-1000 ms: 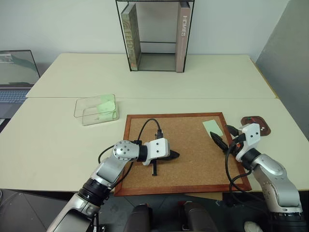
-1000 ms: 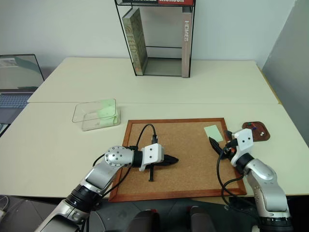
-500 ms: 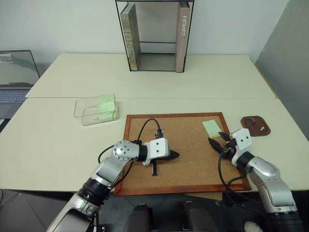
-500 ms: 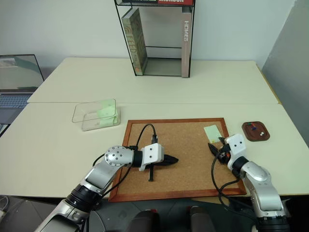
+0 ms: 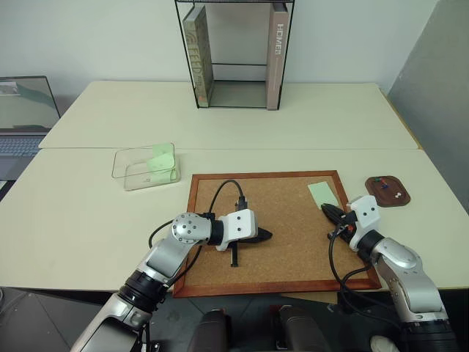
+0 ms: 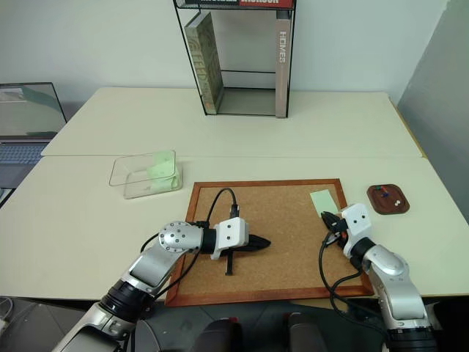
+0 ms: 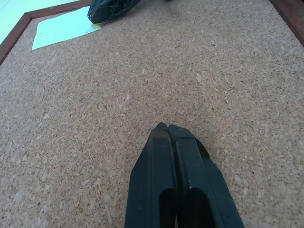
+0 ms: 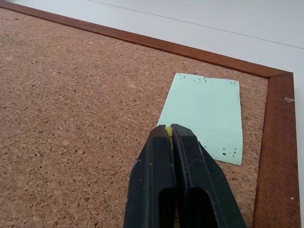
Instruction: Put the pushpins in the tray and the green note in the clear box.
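On grainy cork board (image 5: 286, 242), flat mint green note (image 8: 209, 116) beside right pincer (image 8: 169, 129), both pincers closed.

My head's two eye views look forward and down across the whole table (image 5: 88, 220), sharing the corkboard (image 5: 293, 249), while each wrist view skims close over its cork toward the green note (image 8: 209, 118) by its far right corner.

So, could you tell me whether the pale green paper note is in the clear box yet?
Not yet: the pale green paper note lies flat on the cork-faced board.
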